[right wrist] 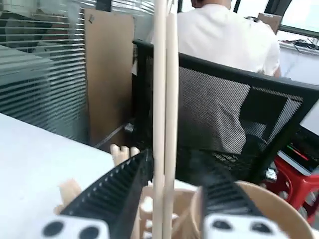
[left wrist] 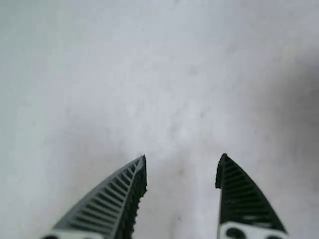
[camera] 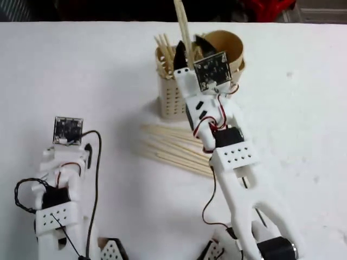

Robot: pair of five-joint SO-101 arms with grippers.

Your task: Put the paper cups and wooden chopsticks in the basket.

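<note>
Found the right gripper [right wrist: 173,167] clamped on a pair of chopsticks [right wrist: 165,74], held upright and side by side above the basket [camera: 172,103]. Saw other sticks [camera: 164,49] standing in the basket already, and a loose pile [camera: 173,149] lying on the table [camera: 81,65] on the basket's near side, partly under the right arm [camera: 233,157]. Noticed a paper cup [camera: 230,46] tight against the basket's right side; could not tell whether inside it or just beside it. Found the left gripper [left wrist: 182,159] with jaws apart, holding nothing, low over bare table and well away from the basket.

Judged the step in hand to be setting the held pair into the basket. Needed to keep the pair vertical and line its lower ends up over the opening, clear of the rim and of the sticks standing there. Called for lowering until the ends sat inside before letting go, not dropping from above. Otherwise risked a bounce off the rim or a nudged basket. Then only a small parting of the jaws, and a straight lift away.
</note>
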